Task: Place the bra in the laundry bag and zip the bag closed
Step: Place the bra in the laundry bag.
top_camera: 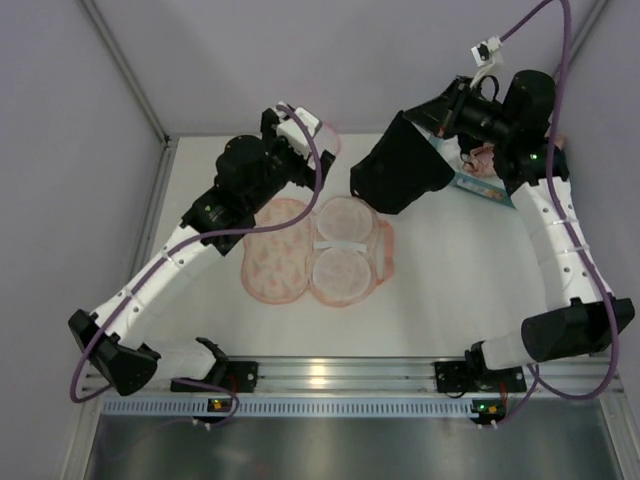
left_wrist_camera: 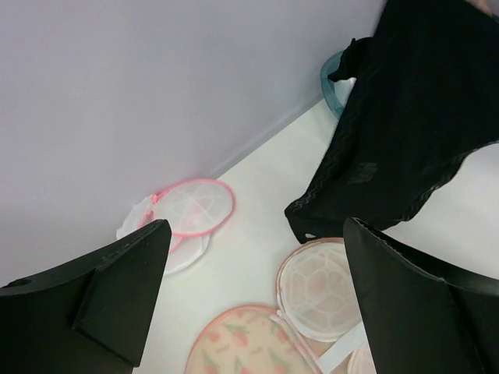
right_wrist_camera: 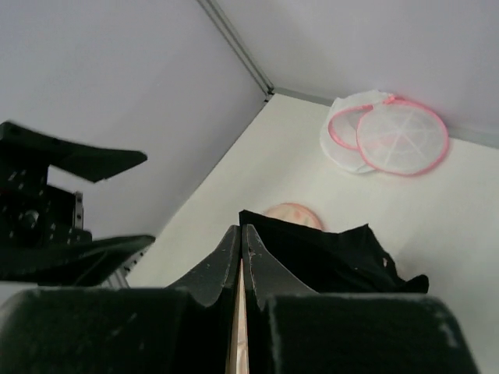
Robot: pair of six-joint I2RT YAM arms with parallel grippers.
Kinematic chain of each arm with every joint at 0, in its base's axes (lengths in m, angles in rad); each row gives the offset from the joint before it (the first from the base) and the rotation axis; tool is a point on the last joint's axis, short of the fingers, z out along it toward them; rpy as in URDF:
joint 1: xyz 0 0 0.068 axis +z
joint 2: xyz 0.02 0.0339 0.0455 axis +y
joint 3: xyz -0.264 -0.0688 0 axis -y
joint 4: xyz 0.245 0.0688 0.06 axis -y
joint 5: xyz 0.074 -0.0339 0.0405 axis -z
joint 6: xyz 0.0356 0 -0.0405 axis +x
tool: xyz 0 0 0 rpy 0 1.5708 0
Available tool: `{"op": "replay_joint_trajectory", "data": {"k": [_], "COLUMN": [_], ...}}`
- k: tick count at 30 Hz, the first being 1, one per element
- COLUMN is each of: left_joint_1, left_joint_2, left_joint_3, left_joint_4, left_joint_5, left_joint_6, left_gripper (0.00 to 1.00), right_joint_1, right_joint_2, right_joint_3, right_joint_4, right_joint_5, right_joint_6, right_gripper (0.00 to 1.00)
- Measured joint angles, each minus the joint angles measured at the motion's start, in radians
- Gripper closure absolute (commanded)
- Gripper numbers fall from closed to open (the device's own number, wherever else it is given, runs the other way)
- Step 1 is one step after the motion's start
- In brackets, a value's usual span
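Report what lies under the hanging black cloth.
Under the black cloth, held in the shut right gripper, white table shows; a round mesh disc lies just beside its hem. The cloth covers part of the teal basket behind.

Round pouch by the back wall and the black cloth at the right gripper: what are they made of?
The pouch: white see-through mesh, likely synthetic netting, with a pink zipper-like rim; its seams show through. The black cloth: thin, soft, matte fabric, judging by its limp folds; fibre unclear.
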Motion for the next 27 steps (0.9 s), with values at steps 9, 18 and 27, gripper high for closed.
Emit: {"op": "replay_joint_trajectory", "data": {"k": [9, 18, 27], "left_joint_1": [0.170, 0.208, 0.217], "left_joint_2": [-0.053, -0.055, -0.114], "left_joint_3": [-0.087, -0.109, -0.122], "left_joint_4": [-0.062, -0.098, -0.115], "left_joint_5": [0.183, 0.195, 0.179], "left_joint_6": [-0.139, -0.177, -0.156], "left_gripper": [0.02, 0.02, 0.02], "right_joint_1": [0.002, 0.024, 0.035], "right_joint_2": [-0.179, -0.415, -0.593], "right_joint_3": [0.089, 0.093, 0.032], "right_joint_4": [-0.125, -0.226, -0.360], "right_joint_5": [-0.106, -0.200, -0.332], "right_joint_6": [-0.301, -0.559, -0.716], "right_gripper": [1.00, 1.00, 1.00]}}
